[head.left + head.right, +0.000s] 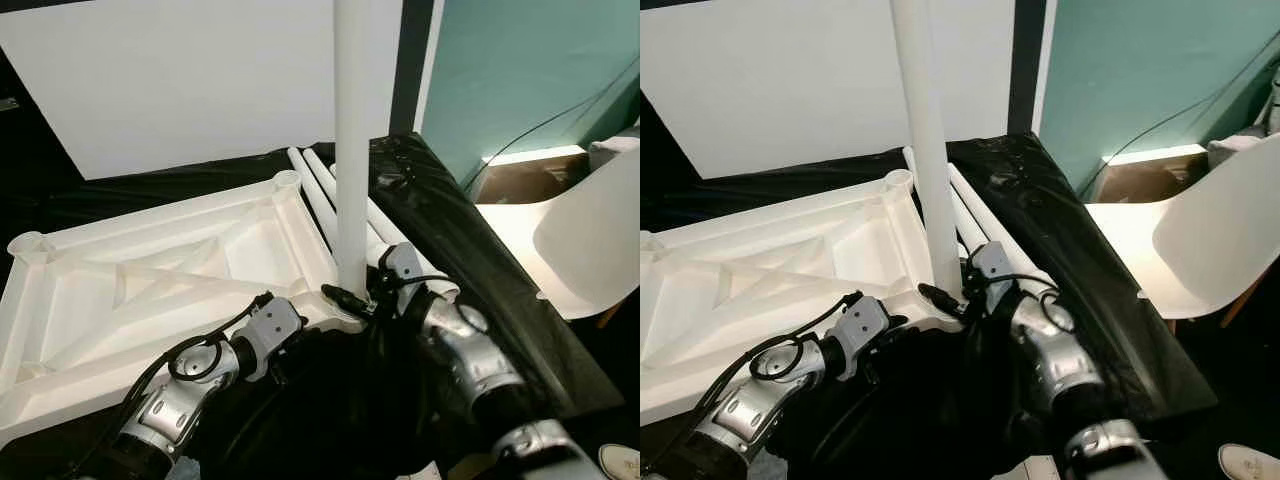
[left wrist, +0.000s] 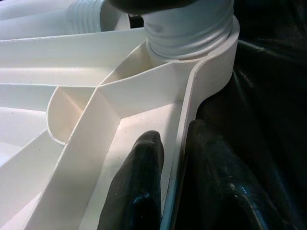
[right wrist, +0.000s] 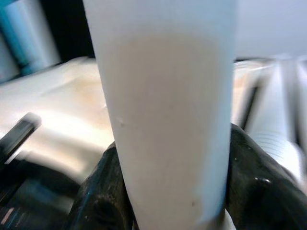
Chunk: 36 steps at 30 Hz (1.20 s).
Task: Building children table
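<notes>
My right pincer (image 3: 168, 191) pinches the upright leg (image 1: 350, 150), seated in the near corner socket of the upturned tabletop (image 1: 150, 280). Left pincer (image 2: 168, 187) clamps the tabletop rim. Risk: cross-threading if the leg tilts while I turn it.

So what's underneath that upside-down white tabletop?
The tabletop lies on black plastic sheeting. Whatever is beneath the sheeting is covered, so I cannot tell.

The two head cameras are looking forward and down from above, sharing the upturned tabletop (image 1: 150, 290) and upright leg (image 1: 351, 150); the left wrist camera is peering close along the tabletop's rim; the right wrist camera is facing the leg at very close range.
</notes>
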### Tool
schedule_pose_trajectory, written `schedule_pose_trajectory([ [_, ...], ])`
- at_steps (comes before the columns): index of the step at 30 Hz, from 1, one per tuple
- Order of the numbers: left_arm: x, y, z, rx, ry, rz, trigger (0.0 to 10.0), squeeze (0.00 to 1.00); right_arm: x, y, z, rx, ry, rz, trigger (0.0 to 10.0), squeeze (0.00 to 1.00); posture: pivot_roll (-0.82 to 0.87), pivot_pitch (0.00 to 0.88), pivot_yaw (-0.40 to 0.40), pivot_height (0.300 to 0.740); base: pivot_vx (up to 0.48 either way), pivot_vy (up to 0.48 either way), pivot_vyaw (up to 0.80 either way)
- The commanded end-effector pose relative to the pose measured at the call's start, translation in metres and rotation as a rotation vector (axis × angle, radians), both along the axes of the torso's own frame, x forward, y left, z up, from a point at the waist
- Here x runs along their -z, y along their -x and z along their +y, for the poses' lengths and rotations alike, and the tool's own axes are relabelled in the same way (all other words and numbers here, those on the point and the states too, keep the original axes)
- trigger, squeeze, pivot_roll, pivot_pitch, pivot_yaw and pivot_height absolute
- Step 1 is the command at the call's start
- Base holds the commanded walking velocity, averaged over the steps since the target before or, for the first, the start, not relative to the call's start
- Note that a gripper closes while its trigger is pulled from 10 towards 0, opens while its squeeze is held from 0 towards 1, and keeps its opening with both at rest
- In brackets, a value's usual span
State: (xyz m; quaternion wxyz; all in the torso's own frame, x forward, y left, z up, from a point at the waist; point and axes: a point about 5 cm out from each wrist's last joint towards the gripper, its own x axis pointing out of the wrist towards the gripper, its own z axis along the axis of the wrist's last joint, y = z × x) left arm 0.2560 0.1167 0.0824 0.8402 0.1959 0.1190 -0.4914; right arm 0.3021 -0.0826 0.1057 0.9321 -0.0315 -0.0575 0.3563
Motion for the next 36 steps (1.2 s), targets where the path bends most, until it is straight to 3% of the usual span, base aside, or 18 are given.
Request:
schedule_pose_trajectory([
  [1, 0.029, 0.03, -0.014, 0.221, -0.046, 0.196, 10.0, 0.0, 0.005, -0.004, -0.016, 0.216, -0.025, 0.01, 0.0, 0.0, -0.04, 0.0, 0.028, 0.74, 0.0, 0.0, 0.0],
  [4, 0.03, 0.03, -0.014, 0.22, -0.044, 0.197, 10.0, 0.0, 0.004, -0.008, -0.026, 0.32, -0.049, 0.01, 0.0, 0.0, -0.04, 0.0, 0.029, 0.74, 0.0, 0.0, 0.0],
  [9, 0.031, 0.029, -0.013, 0.219, -0.047, 0.198, 10.0, 0.0, -0.001, -0.008, -0.029, 0.308, -0.046, -0.003, 0.0, 0.0, -0.05, 0.0, 0.022, 0.74, 0.0, 0.0, 0.0],
  [10, 0.03, 0.028, -0.013, 0.216, -0.045, 0.195, 10.0, 0.0, -0.001, -0.007, -0.028, 0.29, -0.037, -0.003, 2.3, 0.0, -0.05, 0.0, 0.016, 0.74, 0.0, 0.0, 0.0],
  [11, 0.03, 0.027, -0.013, 0.212, -0.043, 0.192, 10.0, 0.0, -0.001, -0.007, -0.026, 0.278, -0.025, -0.008, 10.0, 0.0, -0.05, 0.0, 0.014, 0.74, 0.0, 0.0, 0.0],
  [13, 0.029, 0.026, -0.014, 0.21, -0.042, 0.189, 10.0, 0.0, -0.002, -0.006, -0.024, 0.27, -0.016, -0.012, 10.0, 0.0, -0.05, 0.0, 0.014, 0.74, 0.0, 0.0, 0.0],
  [14, 0.029, 0.026, -0.014, 0.208, -0.038, 0.189, 10.0, 0.0, -0.002, -0.006, -0.025, 0.27, -0.01, -0.016, 10.0, 0.34, -0.05, 0.0, 0.01, 0.74, 0.0, 0.0, 0.0],
  [15, 0.03, 0.027, -0.015, 0.21, -0.033, 0.191, 10.0, 0.0, -0.006, -0.007, -0.026, 0.243, -0.015, -0.029, 10.0, 1.0, -0.05, 0.0, 0.009, 0.74, 0.0, 0.0, 0.0],
  [18, 0.03, 0.028, -0.016, 0.21, -0.031, 0.194, 10.0, 0.0, -0.009, -0.008, -0.028, 0.209, -0.014, -0.034, 10.0, 1.0, -0.05, 0.0, 0.01, 0.74, 0.0, 0.0, 0.0],
  [20, 0.031, 0.03, -0.016, 0.208, -0.029, 0.199, 10.0, 0.0, -0.014, -0.014, -0.029, 0.088, 0.041, -0.028, 10.0, 1.0, -0.05, 0.0, 0.011, 0.74, 0.0, 0.0, 0.0],
  [21, 0.031, 0.03, -0.016, 0.208, -0.029, 0.199, 10.0, 0.0, -0.014, -0.014, -0.029, 0.088, 0.041, -0.028, 10.0, 1.0, -0.05, 0.0, 0.011, 0.74, 0.0, 0.0, 0.0],
  [22, 0.032, 0.029, -0.015, 0.205, -0.03, 0.2, 10.0, 0.0, -0.016, -0.018, -0.031, 0.008, 0.107, -0.014, 10.0, 0.0, -0.05, 0.0, 0.013, 0.74, 0.0, 0.0, 0.0],
  [31, 0.03, 0.027, -0.014, 0.206, -0.036, 0.196, 10.0, 0.0, -0.032, -0.026, -0.044, -0.211, 0.238, 0.043, 10.0, 0.0, -0.05, 0.0, 0.022, 0.74, 0.0, 0.0, 0.0],
  [32, 0.03, 0.027, -0.013, 0.208, -0.036, 0.196, 10.0, 0.0, -0.031, -0.025, -0.047, -0.249, 0.262, 0.055, 6.7, 0.0, -0.04, 0.0, 0.023, 0.74, 0.0, 0.0, 0.0],
  [33, 0.03, 0.027, -0.013, 0.208, -0.036, 0.196, 10.0, 0.0, -0.031, -0.025, -0.047, -0.249, 0.262, 0.055, 6.7, 0.0, -0.04, 0.0, 0.023, 0.74, 0.0, 0.0, 0.0],
  [34, 0.03, 0.028, -0.013, 0.208, -0.037, 0.196, 10.0, 0.0, -0.03, -0.024, -0.049, -0.279, 0.28, 0.061, 0.0, 0.0, -0.04, 0.0, 0.025, 0.74, 0.0, 0.0, 0.0],
  [36, 0.031, 0.028, -0.012, 0.209, -0.041, 0.198, 10.0, 0.0, -0.03, -0.023, -0.053, -0.321, 0.291, 0.077, 0.0, 0.0, -0.04, 0.0, 0.028, 0.74, 0.0, 0.0, 0.0],
])
